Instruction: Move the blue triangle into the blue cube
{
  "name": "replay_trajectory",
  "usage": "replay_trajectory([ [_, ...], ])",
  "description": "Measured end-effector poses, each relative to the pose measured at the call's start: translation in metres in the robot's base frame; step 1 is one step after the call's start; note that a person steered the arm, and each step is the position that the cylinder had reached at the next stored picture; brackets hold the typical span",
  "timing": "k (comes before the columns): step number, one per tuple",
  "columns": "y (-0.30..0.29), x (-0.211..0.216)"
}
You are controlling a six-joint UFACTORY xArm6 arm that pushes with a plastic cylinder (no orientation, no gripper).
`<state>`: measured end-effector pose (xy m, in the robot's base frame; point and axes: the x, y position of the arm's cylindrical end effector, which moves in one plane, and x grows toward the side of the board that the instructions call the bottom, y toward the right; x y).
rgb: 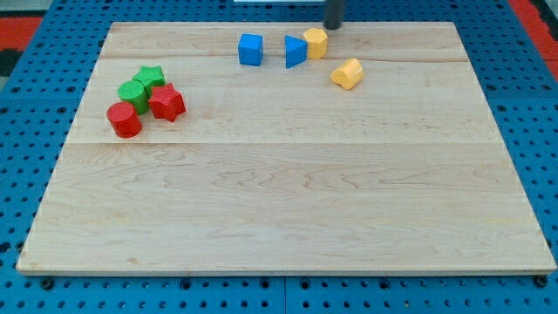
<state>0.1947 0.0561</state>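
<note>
The blue triangle (295,51) lies near the view's top, at the middle of the wooden board (288,218). The blue cube (250,49) sits a short gap to its left. A yellow block (316,43) touches the triangle's right side. My tip (333,27) is at the board's top edge, just to the upper right of that yellow block and right of the triangle. The rod's upper part is cut off by the view's top.
A second yellow block (347,74) lies below and right of the triangle. At the view's left stands a cluster: a green star (152,78), a green cylinder (133,92), a red star (166,103) and a red cylinder (124,119).
</note>
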Motion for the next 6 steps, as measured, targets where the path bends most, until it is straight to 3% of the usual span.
replay_trajectory([
  [1,-0.045,0.006],
  [2,-0.011,0.037],
  [3,0.029,0.041],
  [4,0.025,0.055],
  [6,-0.047,0.061],
])
